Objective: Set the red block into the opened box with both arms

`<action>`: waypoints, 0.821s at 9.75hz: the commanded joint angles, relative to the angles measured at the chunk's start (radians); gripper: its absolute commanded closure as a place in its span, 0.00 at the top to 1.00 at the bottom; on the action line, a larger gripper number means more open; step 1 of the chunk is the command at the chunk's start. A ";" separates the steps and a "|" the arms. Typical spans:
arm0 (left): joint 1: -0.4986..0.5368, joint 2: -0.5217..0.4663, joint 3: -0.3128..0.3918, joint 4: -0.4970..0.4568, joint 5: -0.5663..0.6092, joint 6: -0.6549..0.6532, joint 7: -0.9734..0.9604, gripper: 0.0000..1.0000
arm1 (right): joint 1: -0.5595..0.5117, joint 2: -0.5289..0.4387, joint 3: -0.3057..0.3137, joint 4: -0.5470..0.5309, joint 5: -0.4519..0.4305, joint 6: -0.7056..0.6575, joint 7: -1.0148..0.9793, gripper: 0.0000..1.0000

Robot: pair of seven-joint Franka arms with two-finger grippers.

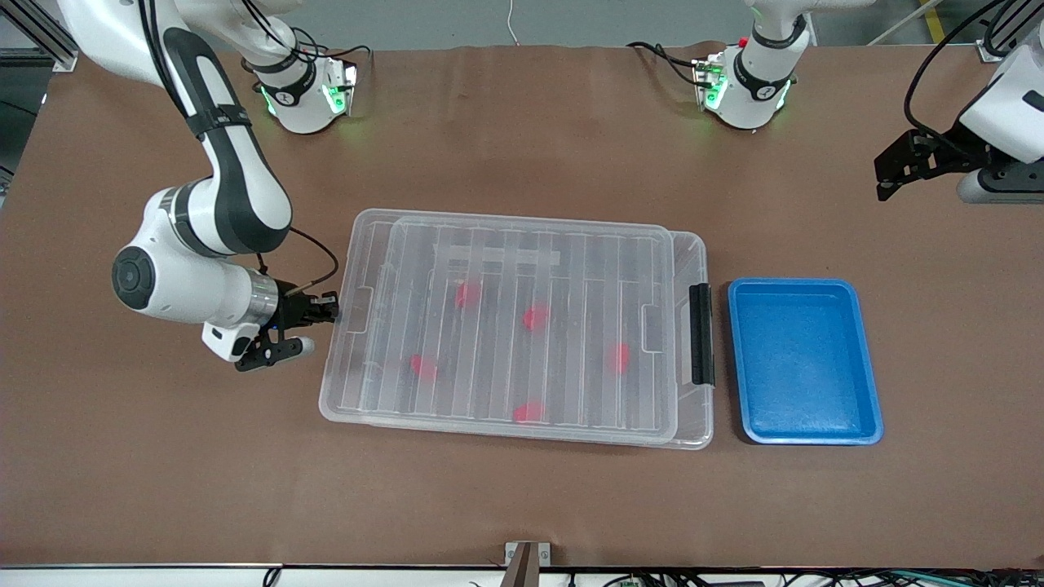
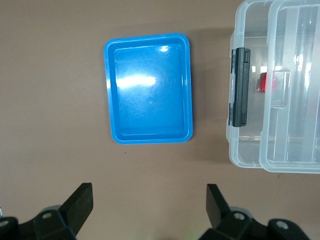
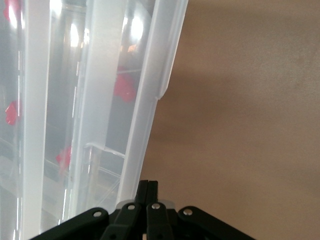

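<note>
My right pincer (image 1: 330,308) is pinched shut against the box (image 1: 514,326) at my right arm's end; a slip there would skid the whole box instead of opening it. The ribbed lid (image 1: 530,318) covers every red block (image 1: 534,317) (five blurs inside). My left pincer (image 2: 149,200) waits wide above the desk (image 1: 522,505), near the blue tray (image 1: 803,360).

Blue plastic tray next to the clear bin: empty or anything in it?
Empty. The blue rectangular plastic tray shows only its bare glossy floor in the front and left wrist views.
</note>
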 commanded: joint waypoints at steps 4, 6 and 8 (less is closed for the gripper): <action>0.004 0.013 0.004 -0.007 -0.001 0.003 0.015 1.00 | -0.066 -0.088 -0.013 0.026 -0.058 -0.083 0.022 1.00; 0.000 0.014 0.004 -0.007 -0.001 0.003 0.008 1.00 | -0.132 -0.214 -0.021 0.048 -0.180 -0.164 0.169 1.00; 0.000 0.016 0.002 -0.007 -0.001 0.003 0.004 1.00 | -0.168 -0.323 -0.022 0.066 -0.283 -0.210 0.294 1.00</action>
